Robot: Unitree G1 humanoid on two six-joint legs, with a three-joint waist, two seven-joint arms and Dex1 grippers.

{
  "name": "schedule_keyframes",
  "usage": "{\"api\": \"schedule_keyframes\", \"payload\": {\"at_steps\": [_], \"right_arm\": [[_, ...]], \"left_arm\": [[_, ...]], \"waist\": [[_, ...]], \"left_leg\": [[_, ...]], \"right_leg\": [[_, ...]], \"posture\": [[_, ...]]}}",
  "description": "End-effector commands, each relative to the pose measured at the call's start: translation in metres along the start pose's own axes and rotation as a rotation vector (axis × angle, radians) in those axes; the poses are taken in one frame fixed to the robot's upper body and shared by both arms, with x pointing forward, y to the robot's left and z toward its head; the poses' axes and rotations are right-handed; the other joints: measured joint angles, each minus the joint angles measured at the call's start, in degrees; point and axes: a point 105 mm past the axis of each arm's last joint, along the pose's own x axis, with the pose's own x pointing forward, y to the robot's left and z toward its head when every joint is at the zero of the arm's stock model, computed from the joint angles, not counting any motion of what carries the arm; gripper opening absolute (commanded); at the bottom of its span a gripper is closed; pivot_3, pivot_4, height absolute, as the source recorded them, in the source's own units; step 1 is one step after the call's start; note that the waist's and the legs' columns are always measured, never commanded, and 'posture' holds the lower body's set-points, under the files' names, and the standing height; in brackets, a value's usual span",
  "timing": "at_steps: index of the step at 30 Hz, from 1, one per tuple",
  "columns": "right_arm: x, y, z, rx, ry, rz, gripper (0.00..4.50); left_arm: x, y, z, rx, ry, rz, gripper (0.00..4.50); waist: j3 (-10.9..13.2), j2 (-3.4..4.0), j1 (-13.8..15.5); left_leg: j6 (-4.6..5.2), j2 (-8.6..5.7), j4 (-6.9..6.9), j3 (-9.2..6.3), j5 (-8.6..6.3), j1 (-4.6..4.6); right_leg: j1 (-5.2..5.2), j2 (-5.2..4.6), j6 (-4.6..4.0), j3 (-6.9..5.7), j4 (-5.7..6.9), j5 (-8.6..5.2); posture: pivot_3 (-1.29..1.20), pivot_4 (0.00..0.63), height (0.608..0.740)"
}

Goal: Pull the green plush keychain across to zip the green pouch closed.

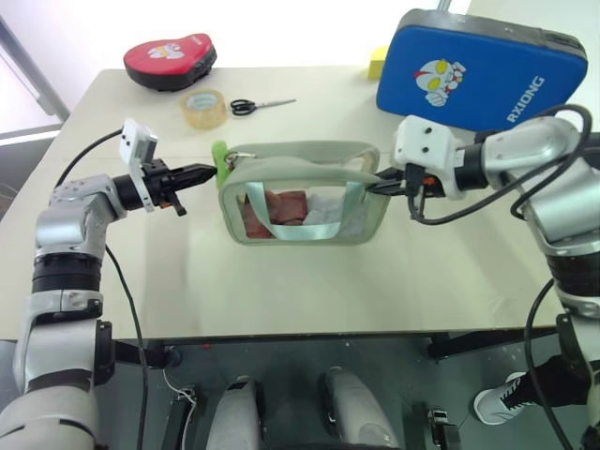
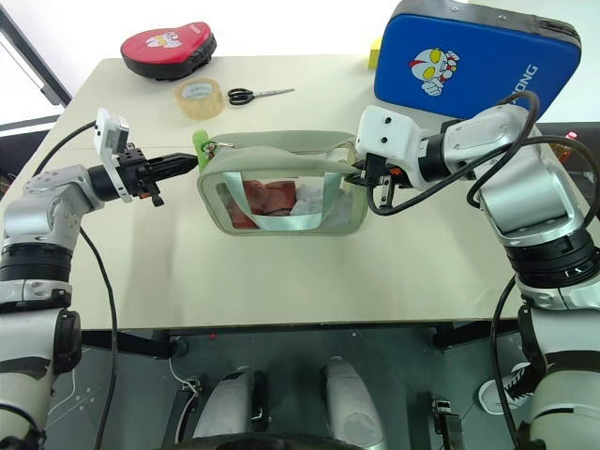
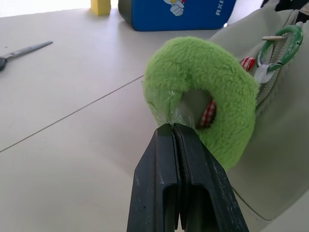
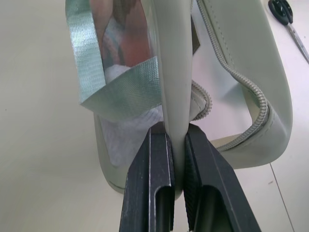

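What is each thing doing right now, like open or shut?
green pouch: zipper open, upright
green plush keychain: pinched at its edge
left end effector: shut on the keychain
right end effector: clamped on the pouch's end
scissors: closed, lying flat

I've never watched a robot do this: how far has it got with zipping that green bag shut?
Both grips look made: the right gripper pinches the green pouch at its end wall, and the left gripper is shut on the green plush keychain. The zipper still gapes open, so the whole pull across remains.
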Motion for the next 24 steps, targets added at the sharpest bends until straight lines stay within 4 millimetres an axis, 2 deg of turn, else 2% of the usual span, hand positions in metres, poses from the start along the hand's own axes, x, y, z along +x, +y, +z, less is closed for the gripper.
{"api": "schedule_keyframes", "payload": {"at_steps": [1, 5, 6, 8, 11, 16, 20, 23, 24], "right_arm": [[-0.007, -0.006, 0.008, -0.021, -0.021, -0.044, 0.0], [-0.007, -0.005, 0.007, -0.02, -0.023, -0.043, 0.0], [-0.007, -0.006, 0.007, -0.019, -0.024, -0.044, 0.0], [-0.006, -0.006, 0.007, -0.018, -0.024, -0.045, 0.0], [-0.005, -0.007, 0.007, -0.024, -0.025, -0.048, 0.0], [-0.005, -0.007, 0.008, -0.03, -0.026, -0.048, 0.0], [-0.006, -0.006, 0.008, -0.032, -0.025, -0.051, 0.0], [-0.007, -0.006, 0.008, -0.034, -0.023, -0.053, 0.0], [-0.007, -0.006, 0.008, -0.034, -0.022, -0.053, 0.0]], "left_arm": [[-0.013, -0.001, 0.015, 0.062, -0.01, 0.0, 0.02], [-0.023, 0.0, 0.016, 0.005, -0.014, 0.008, 0.02], [-0.024, -0.002, 0.016, -0.029, -0.018, -0.008, 0.55], [-0.023, -0.005, 0.017, -0.052, -0.024, -0.025, 1.27], [-0.016, -0.001, 0.01, -0.006, 0.005, 0.019, 2.68], [-0.002, 0.001, 0.006, -0.024, 0.008, 0.032, 2.68], [0.004, 0.009, 0.007, -0.059, -0.002, 0.074, 2.68], [0.011, 0.01, 0.006, -0.078, -0.008, 0.07, 1.82], [0.013, 0.009, 0.006, -0.083, -0.014, 0.061, 1.3]], "waist": [[0.0, 0.0, -0.02], [0.0, 0.0, 0.14], [0.0, 0.0, 0.14], [0.0, 0.0, 0.19], [0.0, 0.0, 0.27], [0.0, 0.0, 0.42], [0.0, 0.0, 0.51], [0.0, 0.0, 0.63], [0.0, 0.0, 0.66]], "left_leg": [[0.0, 0.0, 0.0, 0.0, 0.0, 0.0], [-0.02, 0.0, 0.0, -0.02, 0.01, 0.0], [-0.02, 0.0, 0.0, -0.01, 0.01, 0.0], [-0.02, -0.01, 0.0, -0.01, 0.01, 0.0], [-0.02, -0.01, 0.0, -0.01, 0.01, 0.0], [-0.04, -0.01, 0.0, -0.01, 0.02, 0.02], [-0.05, -0.01, 0.01, -0.02, 0.03, 0.03], [-0.06, -0.02, 0.01, -0.01, 0.03, 0.04], [-0.06, -0.02, 0.01, -0.01, 0.04, 0.05]], "right_leg": [[0.0, 0.0, 0.0, 0.0, 0.0, 0.0], [0.0, 0.0, 0.0, 0.0, 0.02, 0.0], [0.0, 0.0, 0.0, 0.0, 0.03, 0.0], [0.0, 0.0, 0.0, 0.0, 0.03, 0.0], [0.0, 0.0, 0.0, -0.01, 0.03, 0.0], [0.0, 0.0, 0.0, 0.0, 0.06, 0.0], [0.0, 0.01, 0.0, 0.0, 0.08, 0.0], [-0.01, 0.01, 0.0, 0.0, 0.13, 0.0], [-0.01, 0.01, 0.0, 0.0, 0.13, 0.0]], "posture": [[0.0, 0.15, 0.737], [0.0, 0.15, 0.737], [0.0, 0.15, 0.737], [0.0, 0.15, 0.737], [0.0, 0.15, 0.737], [0.0, 0.15, 0.737], [0.0, 0.15, 0.737], [0.0, 0.15, 0.737], [0.0, 0.15, 0.737]]}}
